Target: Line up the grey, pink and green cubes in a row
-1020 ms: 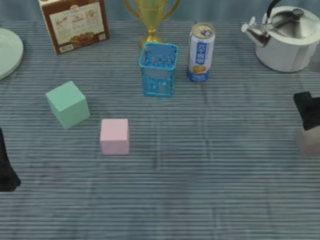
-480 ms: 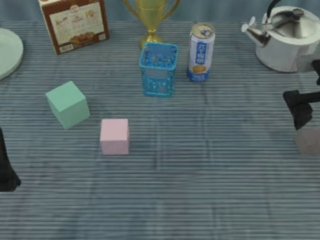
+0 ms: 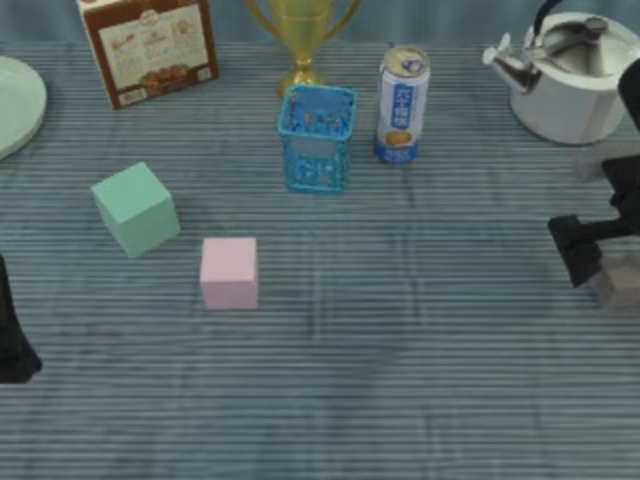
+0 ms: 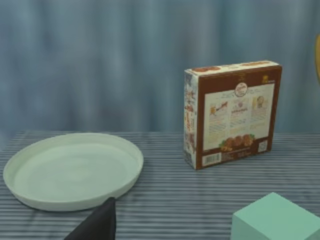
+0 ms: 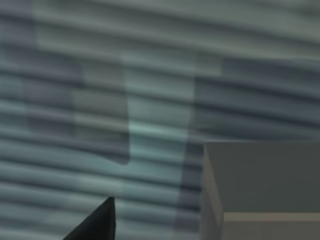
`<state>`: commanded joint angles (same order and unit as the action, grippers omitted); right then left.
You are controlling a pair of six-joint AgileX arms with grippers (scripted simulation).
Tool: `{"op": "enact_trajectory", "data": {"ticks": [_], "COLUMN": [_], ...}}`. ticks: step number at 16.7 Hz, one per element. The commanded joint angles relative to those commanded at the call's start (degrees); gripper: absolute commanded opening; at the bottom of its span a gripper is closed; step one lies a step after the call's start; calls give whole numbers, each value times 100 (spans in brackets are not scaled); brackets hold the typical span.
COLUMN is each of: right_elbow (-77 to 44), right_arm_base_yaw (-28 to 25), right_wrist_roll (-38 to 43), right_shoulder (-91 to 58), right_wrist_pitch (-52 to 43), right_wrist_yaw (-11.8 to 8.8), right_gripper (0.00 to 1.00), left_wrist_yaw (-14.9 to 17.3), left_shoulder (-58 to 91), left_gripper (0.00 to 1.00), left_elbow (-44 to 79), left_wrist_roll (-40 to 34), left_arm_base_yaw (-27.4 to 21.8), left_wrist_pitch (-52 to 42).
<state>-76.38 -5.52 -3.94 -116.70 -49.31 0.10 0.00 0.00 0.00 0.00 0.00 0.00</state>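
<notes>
Right end effector (image 3: 600, 262) moved onto grey cube (image 3: 618, 283); basket (image 3: 317, 137) seemingly empty.

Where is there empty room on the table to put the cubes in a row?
The widest bare stretch is the striped cloth right of the pink cube, running toward the right hand by the grey cube. The near strip below the cubes is bare too. The far edge is crowded: box, trophy, blue basket, can, kettle.
</notes>
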Motion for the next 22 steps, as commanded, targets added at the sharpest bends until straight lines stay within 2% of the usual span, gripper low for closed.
{"op": "enact_trajectory", "data": {"ticks": [3, 8, 21, 22], "right_elbow": [322, 379, 379, 379], "right_arm_base_yaw": [-9, -11, -11, -11], "right_wrist_roll": [11, 14, 14, 14], "right_shoulder": [-266, -319, -319, -319], "right_wrist_pitch": [572, 661, 661, 661], "right_wrist_yaw": [2, 2, 2, 2], "right_gripper": [100, 100, 2, 0], "left_wrist_yaw": [0, 0, 0, 0], "left_shoulder": [0, 0, 0, 0], "left_gripper": [100, 100, 100, 100], "left_elbow": [0, 0, 0, 0], "left_wrist_roll": [0, 0, 0, 0], "left_arm_base_yaw": [0, 0, 0, 0], "left_wrist_pitch": [0, 0, 0, 0]}}
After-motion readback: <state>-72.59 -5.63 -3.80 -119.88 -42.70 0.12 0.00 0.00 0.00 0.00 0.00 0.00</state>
